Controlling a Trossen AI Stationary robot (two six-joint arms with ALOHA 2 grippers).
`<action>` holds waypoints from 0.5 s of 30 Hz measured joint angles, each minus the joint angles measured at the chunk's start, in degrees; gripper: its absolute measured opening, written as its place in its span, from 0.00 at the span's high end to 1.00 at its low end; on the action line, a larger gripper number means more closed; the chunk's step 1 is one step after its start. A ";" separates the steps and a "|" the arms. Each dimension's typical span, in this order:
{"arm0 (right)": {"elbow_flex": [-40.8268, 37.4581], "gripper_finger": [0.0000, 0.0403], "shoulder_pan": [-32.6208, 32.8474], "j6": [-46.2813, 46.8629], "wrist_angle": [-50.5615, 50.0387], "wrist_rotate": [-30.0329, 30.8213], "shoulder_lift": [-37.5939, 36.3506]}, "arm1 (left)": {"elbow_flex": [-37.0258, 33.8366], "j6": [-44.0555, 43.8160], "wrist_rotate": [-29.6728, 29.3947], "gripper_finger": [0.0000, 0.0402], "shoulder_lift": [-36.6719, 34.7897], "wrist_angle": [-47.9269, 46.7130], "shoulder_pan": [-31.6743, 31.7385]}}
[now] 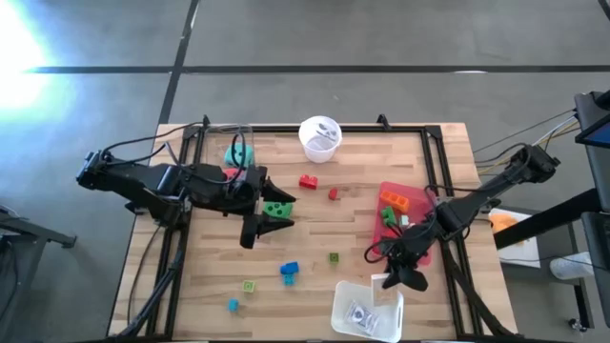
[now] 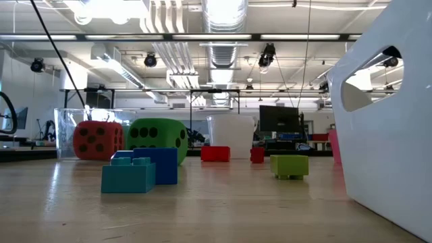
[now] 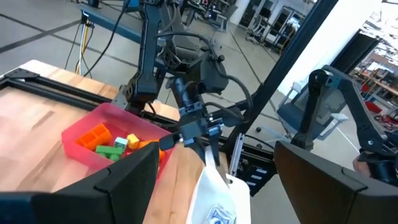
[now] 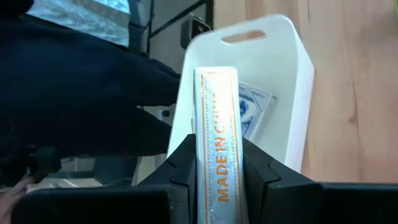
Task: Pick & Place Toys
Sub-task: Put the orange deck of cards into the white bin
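Observation:
Toys lie scattered on the wooden table: a green die (image 1: 277,207) (image 2: 157,141), a red die (image 2: 98,140), a teal die (image 1: 238,152), red bricks (image 1: 308,181), a blue brick (image 1: 289,271) and a green brick (image 1: 334,257). More bricks fill a pink tray (image 1: 412,198) (image 3: 93,121) at the right. My left gripper (image 1: 263,229) hovers open beside the green die with nothing between its fingers. My right gripper (image 1: 396,274) (image 4: 216,168) is shut on a flat white box with orange lettering (image 4: 216,118), over the white tray (image 1: 355,297) (image 4: 292,93). My right gripper pinches the flat white box between its two fingers, one on each broad face, with the narrow lettered edge (image 4: 216,155) showing between them. The fingers slant downward from the table's right side. The box (image 3: 211,163) hangs below them over the white tray's opening; whether it touches the tray I cannot tell.
A white round cup (image 1: 320,136) stands at the far edge. A flat blue-patterned packet lies in the white tray. Small bricks (image 1: 249,285) (image 1: 233,305) lie near the front left. A black frame (image 1: 434,162) borders the table.

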 joint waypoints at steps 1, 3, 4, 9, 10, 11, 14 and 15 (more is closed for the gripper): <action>0.07 0.86 0.00 -0.75 0.39 0.00 0.26 | -0.05 0.00 0.00 0.20 0.00 0.00 0.00; 1.00 0.86 -0.11 -2.26 -0.06 -0.21 1.68 | -0.39 -0.10 0.00 0.20 0.00 0.20 0.00; 1.67 0.86 -0.18 -3.07 -0.25 -1.01 2.90 | -0.53 -0.39 0.01 0.20 0.00 0.25 0.00; 8.76 0.86 -2.20 -9.35 -5.43 -9.32 11.93 | -0.66 -0.70 0.00 0.20 0.02 0.13 0.00; 10.13 0.86 -2.39 -11.13 -7.35 -10.49 13.72 | -0.66 -0.70 0.00 0.20 0.02 0.13 0.02; 11.26 0.86 -2.47 -12.88 -9.44 -11.74 15.46 | -0.66 -0.70 0.02 0.20 0.02 0.13 0.00; 13.87 0.86 -2.40 -17.52 -12.02 -16.82 19.94 | -0.66 -1.19 0.02 0.20 0.02 0.04 0.01; 14.72 0.86 -2.34 -18.97 -11.89 -18.73 21.42 | -0.66 -1.35 0.01 0.20 0.02 0.04 0.02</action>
